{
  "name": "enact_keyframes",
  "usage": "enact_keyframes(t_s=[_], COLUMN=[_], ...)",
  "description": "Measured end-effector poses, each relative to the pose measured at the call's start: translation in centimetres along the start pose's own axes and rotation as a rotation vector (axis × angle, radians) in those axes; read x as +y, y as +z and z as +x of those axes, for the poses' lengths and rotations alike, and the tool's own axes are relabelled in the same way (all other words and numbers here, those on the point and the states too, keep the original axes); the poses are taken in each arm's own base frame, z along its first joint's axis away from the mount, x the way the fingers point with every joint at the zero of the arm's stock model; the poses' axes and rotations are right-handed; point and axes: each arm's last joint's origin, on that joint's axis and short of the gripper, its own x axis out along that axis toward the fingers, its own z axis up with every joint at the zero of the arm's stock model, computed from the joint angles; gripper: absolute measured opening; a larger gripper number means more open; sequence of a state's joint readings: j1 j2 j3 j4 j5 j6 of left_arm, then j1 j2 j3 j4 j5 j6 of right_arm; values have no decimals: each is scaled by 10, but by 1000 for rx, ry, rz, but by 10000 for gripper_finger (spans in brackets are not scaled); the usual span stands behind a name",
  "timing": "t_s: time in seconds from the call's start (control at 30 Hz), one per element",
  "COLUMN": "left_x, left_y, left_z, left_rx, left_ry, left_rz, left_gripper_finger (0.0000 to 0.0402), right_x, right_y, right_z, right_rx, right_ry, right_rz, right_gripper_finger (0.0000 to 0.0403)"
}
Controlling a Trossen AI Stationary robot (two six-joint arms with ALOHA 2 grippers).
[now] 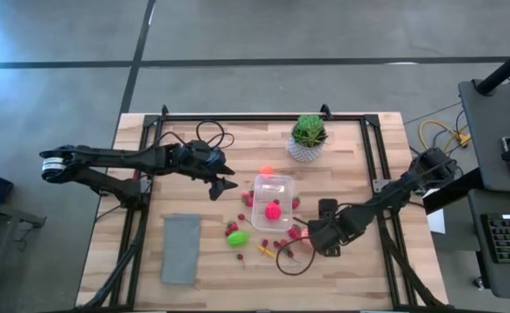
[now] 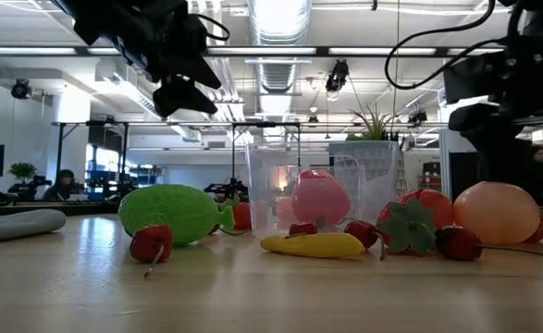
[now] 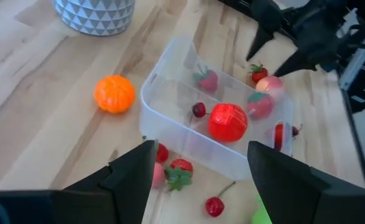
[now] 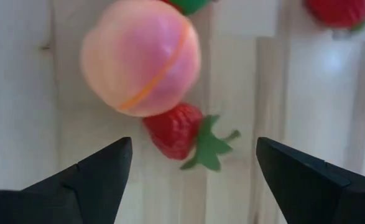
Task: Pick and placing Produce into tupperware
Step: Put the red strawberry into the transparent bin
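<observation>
Right pincer (image 4: pixel 188 171) is down low over the table (image 1: pixel 359 278) with its fingers spread wide and nothing between them. Just ahead of it sit a small strawberry (image 4: pixel 179 132) and a pale peach (image 4: pixel 142 56), touching each other.

Left pincer (image 3: pixel 198 171) hangs up in the air left of the tub (image 1: pixel 274 201), fingers partly apart and empty too.

The tub sits mid-table, near the potted plant (image 1: pixel 308 137). Inside it I can see a big red piece (image 3: pixel 227 122) and a cherry.

Rest of the produce is loose around the tub:
- orange ball (image 1: pixel 267 171) just behind it
- green piece (image 1: pixel 237 238) and a yellow bit (image 1: pixel 264 250) in front
- more red berries scattered in front and to the right

Grey cloth (image 1: pixel 181 248) lies flat off to the left.
</observation>
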State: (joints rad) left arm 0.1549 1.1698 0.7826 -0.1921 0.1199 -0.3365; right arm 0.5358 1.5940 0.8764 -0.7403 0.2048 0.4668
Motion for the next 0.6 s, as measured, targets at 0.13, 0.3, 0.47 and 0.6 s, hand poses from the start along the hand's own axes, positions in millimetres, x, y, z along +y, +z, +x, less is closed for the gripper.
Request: enact_keyframes(t_s=[0.13,0.3,0.47,0.6], left_x=[0,1,1,1], left_y=[0,0,0,0], left_z=[0,0,0,0], left_rx=[-6,-7,-8,-9], left_ry=[18,21,23,27], left_rz=[-1,-2,-1,-1], left_gripper_finger=[242,242,242,242], right_x=[2,1,1,1], right_y=[1,0,-2,-1], right_z=[4,5,7,7], right_rx=[-40,-42,-35,-35], right_ry=[22,22,22,23], right_rz=[-45,-75,-74,-73], right_gripper_finger=[336,334,316,288])
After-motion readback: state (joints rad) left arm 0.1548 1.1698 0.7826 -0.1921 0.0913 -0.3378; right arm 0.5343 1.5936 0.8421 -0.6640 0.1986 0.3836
